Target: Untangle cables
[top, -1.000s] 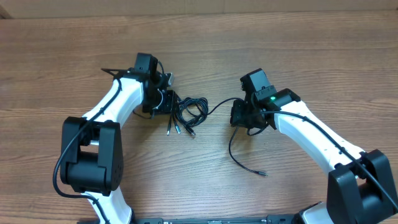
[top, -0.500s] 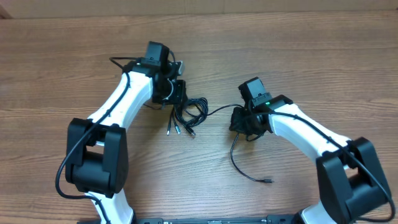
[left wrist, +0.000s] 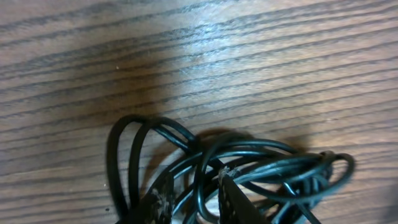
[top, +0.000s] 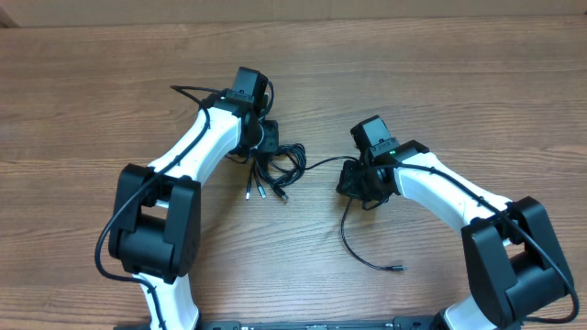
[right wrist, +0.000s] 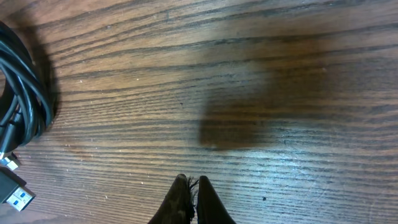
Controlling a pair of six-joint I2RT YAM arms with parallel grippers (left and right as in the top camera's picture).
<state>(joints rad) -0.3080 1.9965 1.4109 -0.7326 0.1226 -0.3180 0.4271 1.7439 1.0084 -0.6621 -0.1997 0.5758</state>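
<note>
The cables (top: 282, 163) lie as a black tangle of loops on the wooden table, with silvery plug tips (top: 261, 191) fanned out toward the front. My left gripper (top: 266, 147) sits on the tangle's left edge. In the left wrist view its jaws (left wrist: 194, 190) are closing on a few looped strands (left wrist: 261, 162). One strand (top: 321, 162) runs right into my right gripper (top: 356, 186) and trails out below to a plug (top: 397, 268). In the right wrist view that gripper (right wrist: 193, 182) is shut; no cord shows at its tips. The tangle (right wrist: 28, 93) is at the left edge.
A blue-tongued USB plug (right wrist: 13, 194) lies at the lower left of the right wrist view. Both white arms reach in from the front edge, with their own thicker black wires (top: 188, 92) alongside. Bare wood surrounds the tangle.
My left gripper has swung right and further back onto the tangle, and its jaws have narrowed on the loops. The right gripper shifted slightly toward the front, and the trailing plug slid toward the front.
</note>
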